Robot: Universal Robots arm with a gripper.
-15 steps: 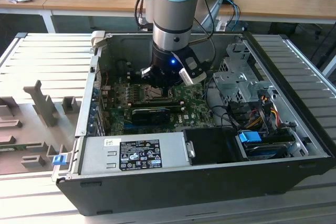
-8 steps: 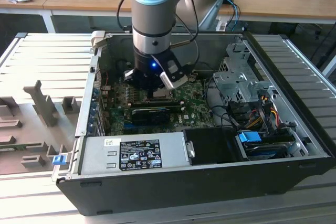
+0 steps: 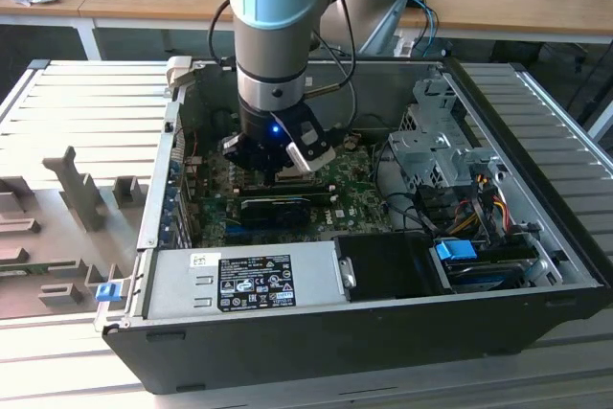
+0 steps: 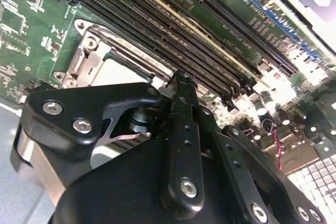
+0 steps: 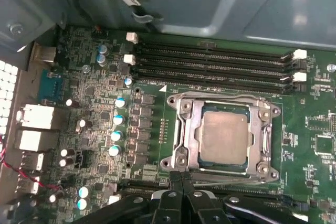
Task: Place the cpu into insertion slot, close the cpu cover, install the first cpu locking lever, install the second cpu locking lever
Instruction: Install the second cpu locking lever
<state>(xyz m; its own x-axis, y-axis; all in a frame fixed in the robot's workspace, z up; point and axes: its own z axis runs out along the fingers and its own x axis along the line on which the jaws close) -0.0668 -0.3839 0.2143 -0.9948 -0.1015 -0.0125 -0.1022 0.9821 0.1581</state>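
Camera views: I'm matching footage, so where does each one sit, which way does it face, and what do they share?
Exterior view: outside the open computer case, looking down at the arm and gripper.
First wrist view: on the arm, facing the motherboard; cpu under the cpu cover, fingertips at the edge.
Second wrist view: obliquely across the gripper.
Both wrist views share cover, memory slots.

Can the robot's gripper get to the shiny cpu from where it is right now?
Probably yes. The gripper hangs just beside the socket, its fingers pressed together, and the cpu sits in the insertion slot with its top showing through the cpu cover. Nothing lies over it.
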